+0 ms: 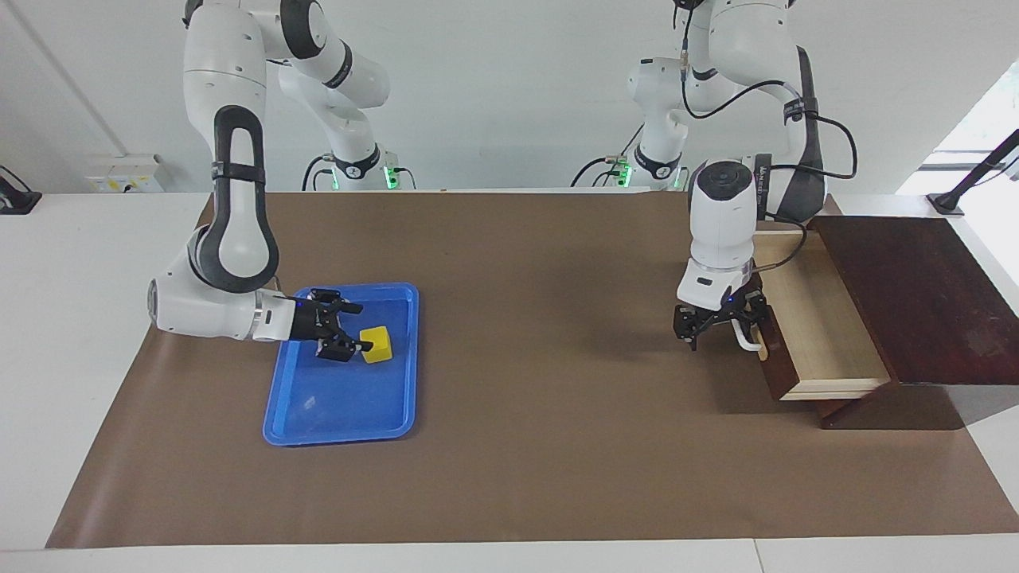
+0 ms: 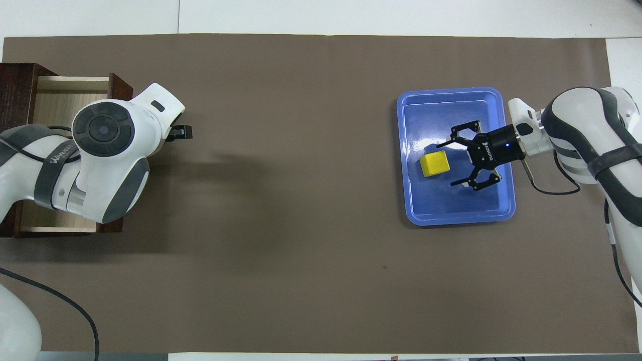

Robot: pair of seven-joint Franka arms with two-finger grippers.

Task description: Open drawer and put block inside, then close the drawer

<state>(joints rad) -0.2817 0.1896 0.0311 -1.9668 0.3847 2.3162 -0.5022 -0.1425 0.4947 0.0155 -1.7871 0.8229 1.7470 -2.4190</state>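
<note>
Brown table cover (image 1: 517, 446), white wall (image 1: 493, 87); drawer (image 1: 828, 334) open.

- Setting: robotics laboratory, tabletop manipulation station.
- Two white Franka arms, left arm (image 1: 720, 215) and right arm (image 1: 231, 231), bases mounted at the table's edge, green indicator lights at the bases.
- White table (image 1: 72, 318) covered by a brown paper mat (image 1: 525, 318).
- Exposed black cabling (image 1: 828, 135) on the left arm.
- Plain white wall (image 1: 493, 87); wall socket box (image 1: 123, 175).
- Staged props: blue tray (image 1: 402, 398), wooden drawer box (image 1: 915, 302).
</note>
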